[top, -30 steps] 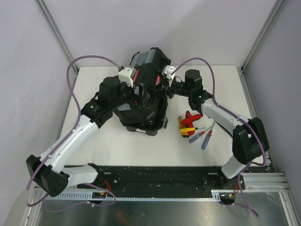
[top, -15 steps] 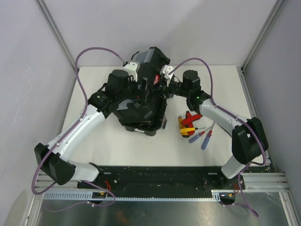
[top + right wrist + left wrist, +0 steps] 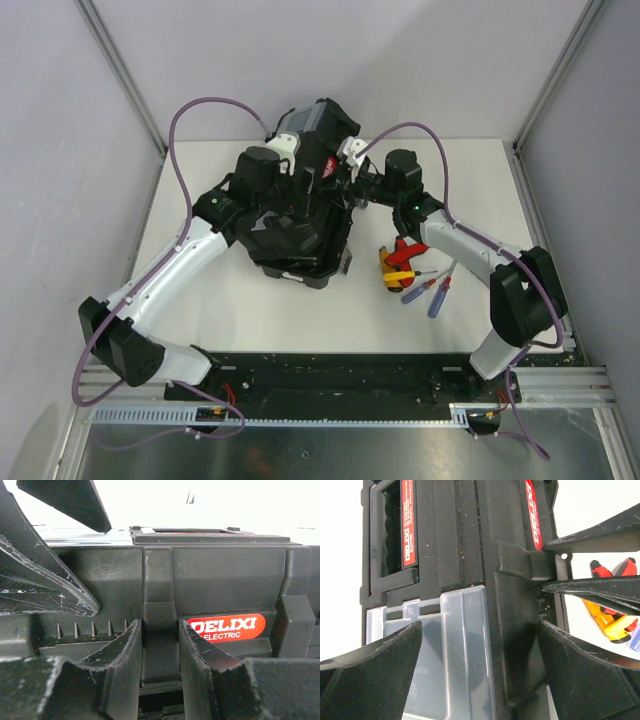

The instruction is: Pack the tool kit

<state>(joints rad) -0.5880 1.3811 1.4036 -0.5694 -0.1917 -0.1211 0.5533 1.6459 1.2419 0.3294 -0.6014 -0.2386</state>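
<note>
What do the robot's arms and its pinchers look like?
The left arm and right arm both have smooth white tube sections joined by chunky black joints. A purple cable loops over each one. The right arm has a tiny green light. The left gripper and right gripper have black, wedge-shaped, scratched fingers.

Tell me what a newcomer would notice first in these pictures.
The black toolbox dominates the middle of the table. The right gripper pinches a rib on its side, while the open left gripper hangs over its lid. Bright screwdrivers lie loose to its right.
</note>
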